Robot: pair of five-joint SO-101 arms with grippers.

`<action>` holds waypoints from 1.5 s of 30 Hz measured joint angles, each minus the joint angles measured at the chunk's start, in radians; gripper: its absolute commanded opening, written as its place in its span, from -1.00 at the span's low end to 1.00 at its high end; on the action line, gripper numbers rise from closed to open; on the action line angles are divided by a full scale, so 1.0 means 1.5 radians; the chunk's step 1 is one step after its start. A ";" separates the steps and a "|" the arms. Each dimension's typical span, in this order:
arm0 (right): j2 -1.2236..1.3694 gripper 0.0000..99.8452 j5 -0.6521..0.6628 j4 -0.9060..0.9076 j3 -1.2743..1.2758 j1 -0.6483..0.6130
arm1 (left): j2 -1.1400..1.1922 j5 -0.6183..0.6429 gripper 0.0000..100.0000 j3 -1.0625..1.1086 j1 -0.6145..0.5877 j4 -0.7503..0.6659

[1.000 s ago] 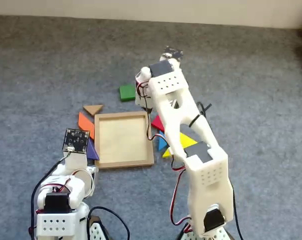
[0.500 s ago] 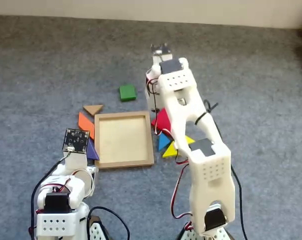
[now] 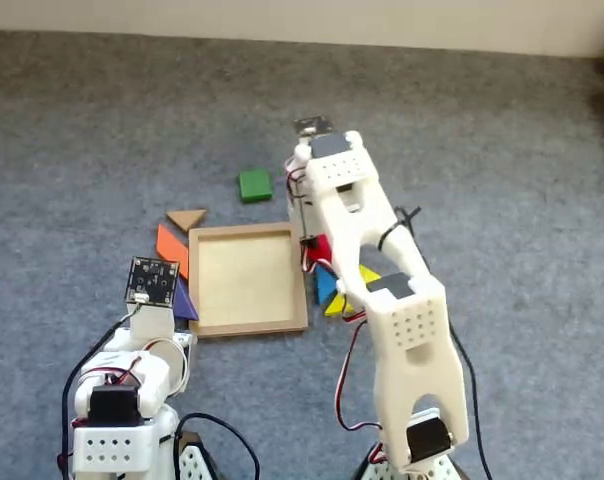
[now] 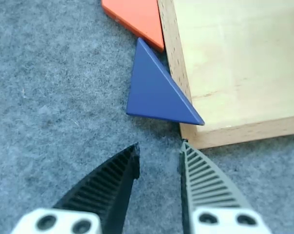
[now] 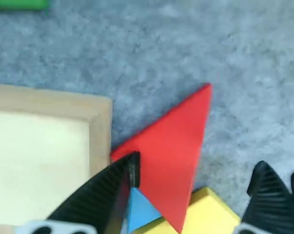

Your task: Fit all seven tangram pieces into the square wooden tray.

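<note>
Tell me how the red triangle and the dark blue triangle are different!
The red triangle lies between the open fingers of the right gripper; the dark blue triangle lies just ahead of the left gripper, outside its fingers. Red lies beside a yellow piece; dark blue lies along the rim of the tray, near an orange piece. Both are outside the tray.

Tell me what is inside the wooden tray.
Inside the tray only bare wood shows; no piece lies in it. Nothing covers its floor in the high view.

I see rough, fuzzy grey carpet, a matt pale square wooden tray showing fine grain, and a smooth, matt dark-blue triangular piece.
</note>
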 measured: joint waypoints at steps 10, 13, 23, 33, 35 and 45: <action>0.001 -0.31 0.001 0.014 0.001 -0.029 | 0.000 0.000 -0.72 0.000 0.000 0.000; 0.001 -0.31 -0.001 0.017 0.001 -0.032 | 0.000 0.000 -0.72 0.000 0.000 0.000; 0.001 -0.31 -0.031 0.019 0.001 -0.045 | 0.000 0.000 -0.72 0.000 0.000 0.000; 0.001 -0.31 -0.042 0.019 0.001 -0.058 | 0.000 0.000 -0.72 0.000 0.000 0.000; 0.001 -0.31 -0.042 0.019 0.001 -0.058 | 0.000 0.000 -0.72 0.000 0.000 0.000; 0.001 -0.30 -0.061 0.007 0.002 -0.058 | 0.000 0.000 -0.72 0.000 0.000 0.000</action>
